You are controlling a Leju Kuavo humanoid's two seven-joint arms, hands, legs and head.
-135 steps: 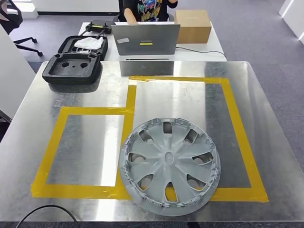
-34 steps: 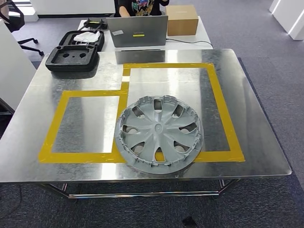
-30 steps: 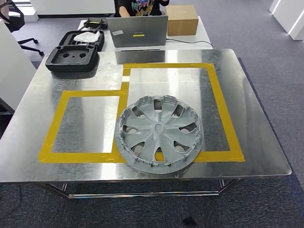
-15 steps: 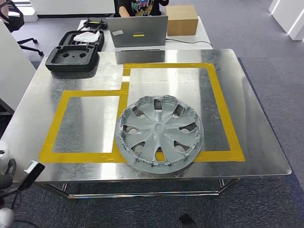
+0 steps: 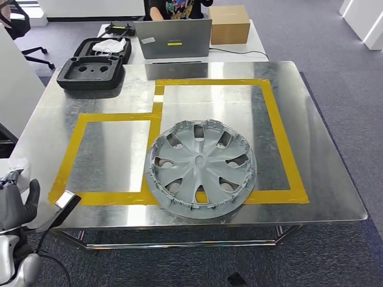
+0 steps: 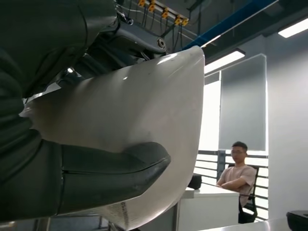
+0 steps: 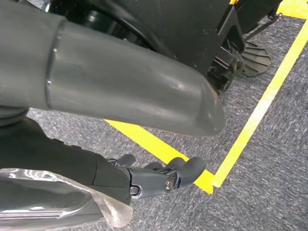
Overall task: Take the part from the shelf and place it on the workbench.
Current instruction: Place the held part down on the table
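My left hand (image 5: 18, 206) comes up at the near left corner of the workbench (image 5: 325, 173), above its top, and it grips a pale grey curved part (image 6: 145, 115); in the left wrist view my dark thumb (image 6: 120, 171) presses across the face of that part, whose wide smooth surface bulges outward. Moving right along the steel top, a black foam case (image 5: 93, 72) sits at the far left corner, and yellow tape (image 5: 155, 113) marks two joined rectangles. A grey wheel cover (image 5: 201, 167) lies flat across the near edge of the larger rectangle, overlapping the tape. Beyond the bench a laptop (image 5: 173, 39) and a cardboard box (image 5: 229, 24) stand on a white desk where a person (image 5: 176, 7) sits. My right hand (image 7: 160, 175) hangs over grey carpet with yellow floor lines (image 7: 254, 115), fingers curled inward; clear plastic shows just beside it, and I cannot tell whether it holds anything.
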